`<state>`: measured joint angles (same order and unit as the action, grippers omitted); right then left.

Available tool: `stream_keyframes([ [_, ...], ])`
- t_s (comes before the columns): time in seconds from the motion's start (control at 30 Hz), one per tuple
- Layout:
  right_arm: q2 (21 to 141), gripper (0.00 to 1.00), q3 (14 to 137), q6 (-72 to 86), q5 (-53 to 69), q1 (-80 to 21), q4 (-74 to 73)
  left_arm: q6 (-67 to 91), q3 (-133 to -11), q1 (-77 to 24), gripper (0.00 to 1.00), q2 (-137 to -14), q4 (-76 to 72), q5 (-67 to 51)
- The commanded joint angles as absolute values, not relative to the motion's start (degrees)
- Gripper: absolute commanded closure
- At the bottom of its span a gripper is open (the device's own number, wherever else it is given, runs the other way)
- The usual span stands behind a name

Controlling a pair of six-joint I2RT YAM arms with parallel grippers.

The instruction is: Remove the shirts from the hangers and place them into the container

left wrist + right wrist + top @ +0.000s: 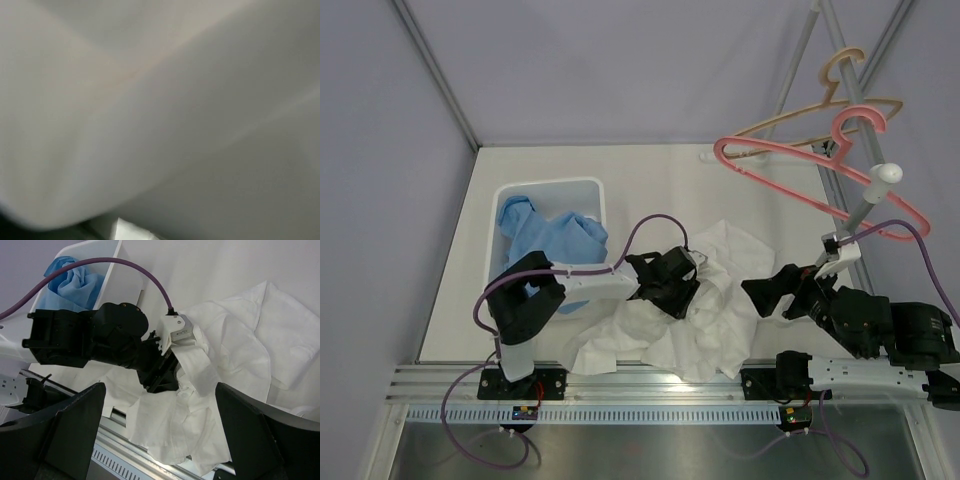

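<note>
Your left pincer [672, 292] is down in the white shirt [720, 300], which lies crumpled on the bench [650, 180] close to the near edge, between your two arms. From the right wrist you can see its black fingers [161, 377] pushed into a raised fold near the middle of the heap, with cloth bunched against both sides of them. Your left wrist camera gives only blurred white cloth [160, 100] filling the view, pressed right up to the lens. Whether that pincer has a grip on the fold I cannot tell; the tips are buried in the cloth.

Your right pincer [758, 296] is high above the right edge of the white shirt, pointing left towards it and towards the left pincer. Its fingers [75, 430] stand wide apart with nothing between them, and they frame the heap in the wrist view. It looks well clear of the cloth rather than touching it.

The blue shirt [555, 235] is bundled in the tub [548, 185], which stands at the left of the bench, with part of the bundle rising above the rim. The white shirt lies wholly outside the tub, to its right, with its left end near the tub's near right corner.

The pink hanger [722, 150] and the tan hanger [782, 121] both hang bare at the far right by the slanted pole [865, 205], well apart from both pincers.
</note>
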<state>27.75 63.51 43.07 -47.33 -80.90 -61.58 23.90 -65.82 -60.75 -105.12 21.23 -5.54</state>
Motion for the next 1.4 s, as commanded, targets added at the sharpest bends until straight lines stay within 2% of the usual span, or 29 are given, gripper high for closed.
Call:
stream_keyframes([
  [0.0,26.6,0.0,63.3,43.2,-48.1,-81.3,-61.2,27.1,-63.9,-60.7,0.56,-109.1,17.3,-3.6],
  [0.03,26.4,0.01,63.4,43.3,-48.1,-81.4,-61.3,27.2,-63.9,-60.6,0.64,-109.5,17.1,-3.3],
  [0.07,26.3,0.0,63.4,43.4,-48.2,-81.4,-61.5,27.2,-64.0,-60.4,0.82,-110.0,16.8,-3.2],
  [0.1,26.1,0.01,63.5,43.5,-48.2,-81.3,-61.6,27.1,-64.6,-60.0,0.9,-110.4,16.9,-2.9],
  [0.13,26.1,0.01,63.4,43.5,-48.0,-81.3,-61.6,26.9,-65.0,-59.8,0.99,-110.7,17.0,-2.4],
  [0.17,26.2,0.0,63.5,43.3,-47.9,-81.3,-61.5,25.9,-65.7,-59.1,1.0,-110.7,17.5,-1.9],
  [0.37,28.2,0.0,64.4,42.6,-48.1,-81.4,-61.3,16.6,-79.3,-53.8,1.0,-102.1,25.8,4.4],
  [0.43,28.8,0.02,65.3,42.2,-48.1,-81.3,-61.3,13.0,-85.0,-52.9,1.0,-98.8,30.5,10.4],
  [0.63,30.0,0.1,64.9,41.1,-47.8,-81.4,-59.8,-3.5,-103.6,-51.1,1.0,-87.5,31.8,19.2],
  [0.8,31.2,0.09,64.9,40.4,-47.8,-81.4,-58.6,-13.0,-114.0,-50.7,1.0,-81.8,30.6,29.3],
  [1.07,32.4,0.07,65.0,39.3,-47.5,-81.4,-57.0,-26.7,-114.5,-50.2,1.0,-68.3,22.0,38.0],
  [1.37,34.0,0.06,63.9,38.3,-46.8,-81.4,-54.1,-26.6,-110.9,-50.2,1.0,-60.2,24.3,41.6],
])
